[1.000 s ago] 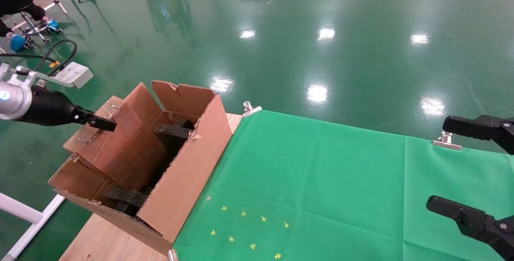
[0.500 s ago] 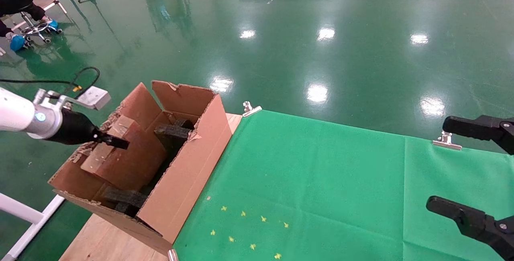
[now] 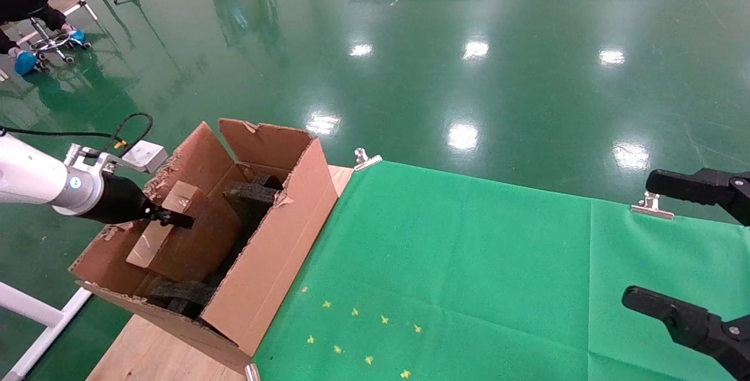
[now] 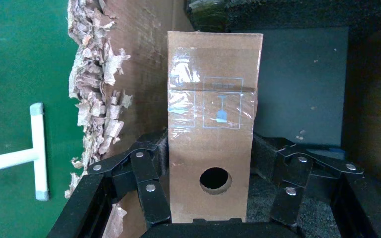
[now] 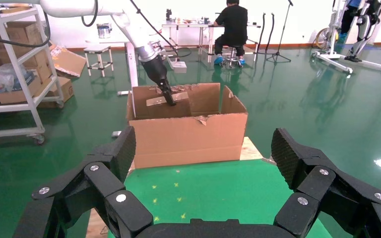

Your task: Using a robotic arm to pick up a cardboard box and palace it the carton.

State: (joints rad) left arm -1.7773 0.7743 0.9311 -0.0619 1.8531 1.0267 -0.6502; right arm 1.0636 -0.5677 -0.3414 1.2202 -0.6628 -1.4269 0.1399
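Observation:
The white robotic arm (image 3: 35,182) reaches in from the left over the large brown carton (image 3: 275,252). My left gripper (image 3: 176,218) is shut on the slim cardboard box (image 3: 187,240), which stands tilted inside the carton between black foam blocks (image 3: 252,193). In the left wrist view the cardboard box (image 4: 211,99) shows its round hole and tape, with the left gripper (image 4: 211,144) pressed to both its long sides. The carton's torn flap edge (image 4: 96,89) is close beside it. My right gripper (image 3: 638,240) hangs open and empty over the green cloth, far right; the right gripper (image 5: 206,148) faces the carton (image 5: 188,136).
A green cloth (image 3: 469,264) covers the wooden table (image 3: 152,351), held by metal clips (image 3: 366,159) at its far edge. A white frame (image 3: 35,310) stands on the floor by the carton. A shelf rack (image 5: 10,74) and a seated person (image 5: 235,25) are far off.
The left arm has come down and toward the carton's middle, carrying the cardboard box from the flap's height deeper between the walls. The right arm has not moved.

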